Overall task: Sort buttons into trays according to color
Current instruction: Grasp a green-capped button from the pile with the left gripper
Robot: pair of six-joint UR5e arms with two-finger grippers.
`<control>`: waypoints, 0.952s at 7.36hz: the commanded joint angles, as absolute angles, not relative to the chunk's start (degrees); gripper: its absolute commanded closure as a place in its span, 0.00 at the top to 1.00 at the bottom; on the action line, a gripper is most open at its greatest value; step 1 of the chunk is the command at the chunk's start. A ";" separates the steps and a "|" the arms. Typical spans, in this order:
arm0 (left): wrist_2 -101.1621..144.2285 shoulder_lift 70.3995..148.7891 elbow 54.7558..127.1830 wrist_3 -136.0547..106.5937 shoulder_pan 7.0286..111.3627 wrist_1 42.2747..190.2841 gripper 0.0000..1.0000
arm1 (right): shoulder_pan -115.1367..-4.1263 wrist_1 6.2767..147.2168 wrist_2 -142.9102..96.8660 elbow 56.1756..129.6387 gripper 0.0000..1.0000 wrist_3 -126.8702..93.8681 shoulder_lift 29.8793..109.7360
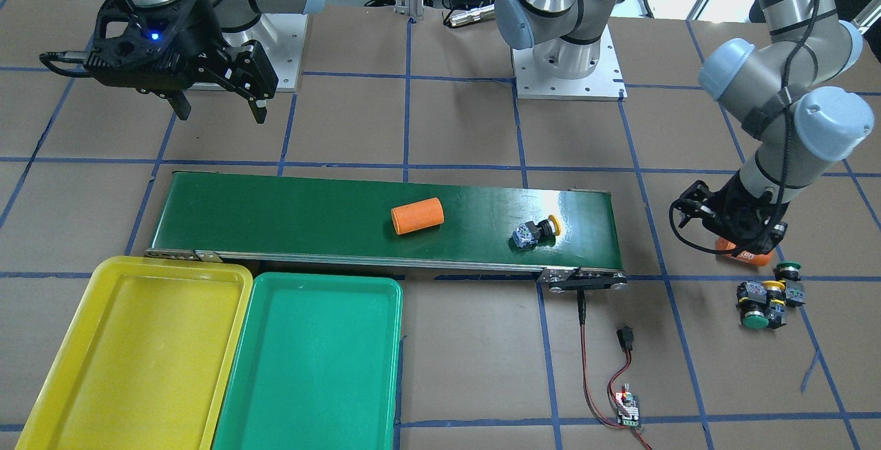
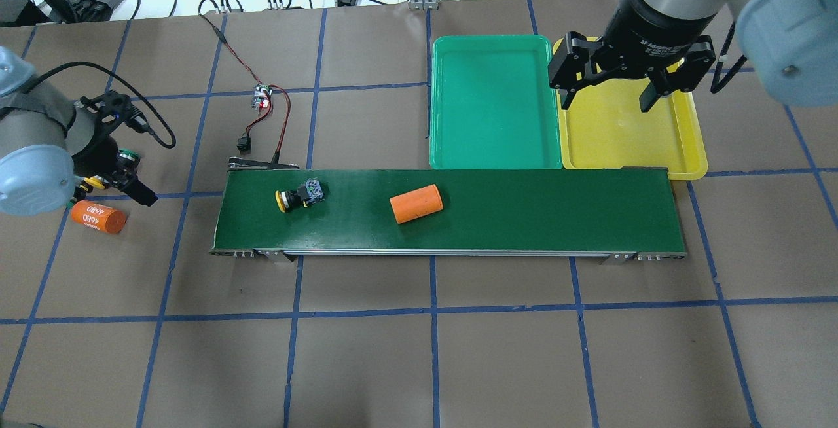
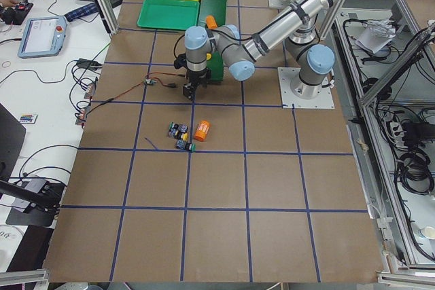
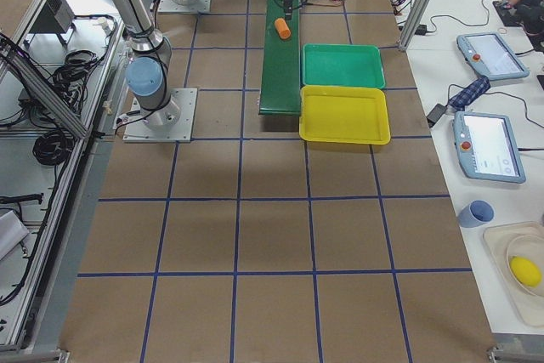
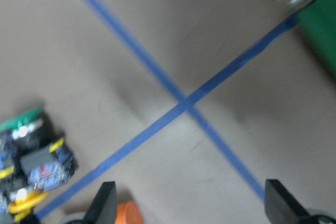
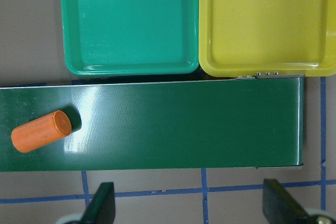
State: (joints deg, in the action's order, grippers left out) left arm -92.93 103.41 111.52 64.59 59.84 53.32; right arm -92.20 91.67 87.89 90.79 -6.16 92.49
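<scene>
Since the yellow-capped button [image 2: 298, 197] lies on its side near the conveyor belt's [image 2: 524, 225] left end, I'd pinch its black body, not the round cap; it looks light and rigid. Off that end my left gripper [image 5: 191, 211] hangs spread open, empty I think, near three more buttons [image 1: 765, 296]. Beyond the belt, right gripper [image 2: 606, 97] gapes empty over the yellow tray [image 2: 687, 153], beside the green tray [image 2: 491, 120].

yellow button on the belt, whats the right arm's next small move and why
Probably carry the right gripper along the belt toward the yellow button, jaws open. It hangs open and empty at the end by the yellow tray, which holds nothing yet. The button lies on its side at the far end, beyond the orange cylinder.
</scene>
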 commanded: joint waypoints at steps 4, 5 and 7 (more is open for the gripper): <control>-92.90 114.94 97.30 57.39 51.88 53.17 1.00 | -92.20 91.58 87.89 90.79 1.00 -6.15 92.46; -92.29 117.14 97.38 58.35 48.64 52.83 1.00 | -92.20 91.58 87.89 90.79 1.00 -6.15 92.37; -92.64 118.39 97.38 58.71 46.94 52.65 1.00 | -92.20 91.58 87.89 90.79 1.00 -6.07 92.46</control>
State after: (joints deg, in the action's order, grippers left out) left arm -92.63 117.46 97.44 58.45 48.14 52.79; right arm -92.20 91.58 87.89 90.79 -6.13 92.41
